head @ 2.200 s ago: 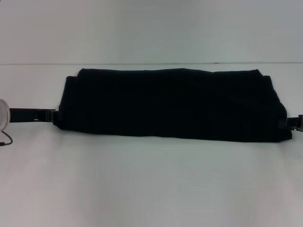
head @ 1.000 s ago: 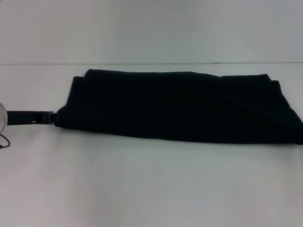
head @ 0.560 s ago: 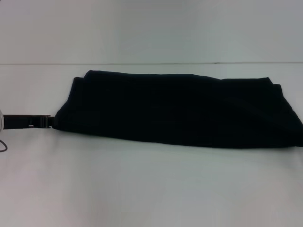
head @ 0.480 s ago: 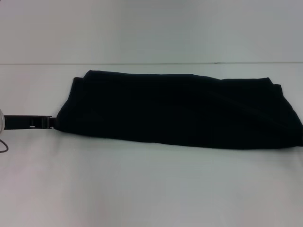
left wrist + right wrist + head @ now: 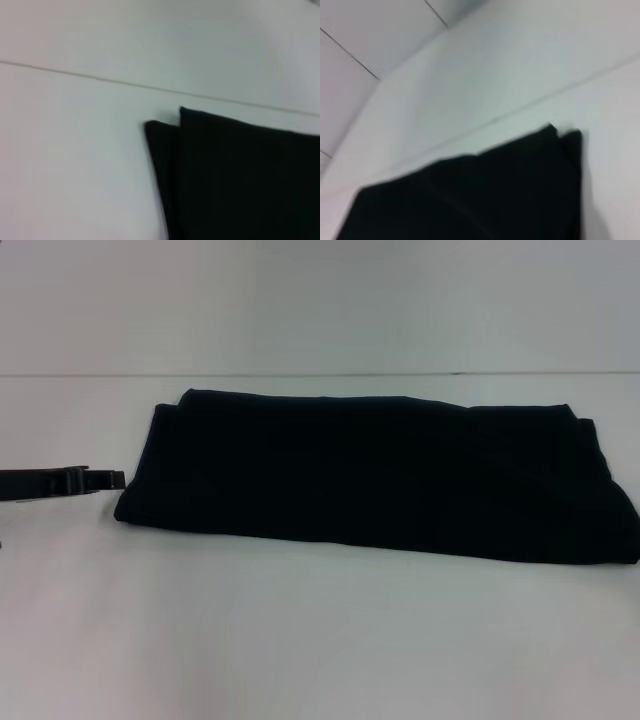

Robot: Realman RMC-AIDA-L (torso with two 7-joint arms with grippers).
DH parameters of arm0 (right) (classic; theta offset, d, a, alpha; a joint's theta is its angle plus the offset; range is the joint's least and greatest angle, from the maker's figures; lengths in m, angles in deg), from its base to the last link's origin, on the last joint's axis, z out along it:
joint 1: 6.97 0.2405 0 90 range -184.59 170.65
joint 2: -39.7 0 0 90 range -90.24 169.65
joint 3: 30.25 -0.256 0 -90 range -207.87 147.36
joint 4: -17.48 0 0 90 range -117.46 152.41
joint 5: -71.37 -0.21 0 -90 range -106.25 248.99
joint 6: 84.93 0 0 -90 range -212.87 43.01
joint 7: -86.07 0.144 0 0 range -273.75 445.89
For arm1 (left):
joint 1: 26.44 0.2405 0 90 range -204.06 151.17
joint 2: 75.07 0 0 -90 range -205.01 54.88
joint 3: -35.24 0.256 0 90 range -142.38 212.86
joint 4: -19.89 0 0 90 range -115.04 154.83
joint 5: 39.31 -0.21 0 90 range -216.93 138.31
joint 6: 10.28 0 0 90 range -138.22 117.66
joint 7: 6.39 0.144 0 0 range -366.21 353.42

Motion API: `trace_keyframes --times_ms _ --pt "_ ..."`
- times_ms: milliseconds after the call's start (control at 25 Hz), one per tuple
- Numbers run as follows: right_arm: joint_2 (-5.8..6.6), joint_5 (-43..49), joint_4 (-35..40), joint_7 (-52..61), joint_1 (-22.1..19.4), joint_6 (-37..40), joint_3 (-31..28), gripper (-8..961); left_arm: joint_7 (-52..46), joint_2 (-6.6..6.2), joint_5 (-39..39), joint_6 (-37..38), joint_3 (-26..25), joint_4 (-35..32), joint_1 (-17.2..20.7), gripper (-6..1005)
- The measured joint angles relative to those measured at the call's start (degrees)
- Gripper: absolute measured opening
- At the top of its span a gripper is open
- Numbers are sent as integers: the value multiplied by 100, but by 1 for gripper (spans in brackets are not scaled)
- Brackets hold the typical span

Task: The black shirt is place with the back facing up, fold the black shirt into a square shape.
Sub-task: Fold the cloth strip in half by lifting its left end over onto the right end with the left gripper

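We saw the white table [image 5: 320, 640] fill most of the head view, running back past a thin seam to the top of the view. On it lay the black shirt [image 5: 380, 475], folded into a long, low band that stretched from left of centre almost to the right edge of that view. Its far edge ran roughly parallel to the seam across the table, and its near edge slanted a little, sitting closer to us on the right than on the left. At the left end and at the far right end we could make out stepped edges, one layer of cloth set slightly back from another. The left wrist view showed that stepped corner of the shirt [image 5: 235, 175] lying flat on the table, with two offset layers. The right wrist view showed another corner of the shirt [image 5: 485, 195], also layered, though blurred. The left gripper [image 5: 112, 479] reached in from the left edge of the head view, low over the table, its tip just beside the shirt's left end with a thin strip of white between them, so it held nothing; we could not tell how far apart its fingers stood. We did not see the right gripper in any view.
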Motion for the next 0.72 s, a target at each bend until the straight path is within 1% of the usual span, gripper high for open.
trace_keyframes --times_ms 80,160,240,360,480,520,560,720 --pt "5 -191 57 -181 -70 356 -166 379 -105 6 66 279 -37 -136 84 252" --pt "-15 -480 59 -468 -116 764 -235 483 -150 6 74 739 -64 -212 134 329" --pt "-101 -694 43 -734 -115 1034 -239 569 -227 -17 36 1215 -63 -228 146 422" --pt "-304 -882 30 -1045 -7 1162 -206 699 -440 -75 -41 1791 -63 -235 109 562" --pt "-439 -904 26 -1123 191 1125 -176 714 -863 -106 -118 1973 -82 -204 78 704" --pt "-486 -897 25 -1131 326 1113 -137 719 -987 -106 -122 1959 -88 -166 76 752" --pt "-486 -897 25 -1131 326 1113 -137 724 -1090 -108 -117 1925 -98 -97 62 781" --pt "-500 -891 23 -1178 554 1108 -69 745 -1304 -135 -86 1685 -112 211 -40 897"
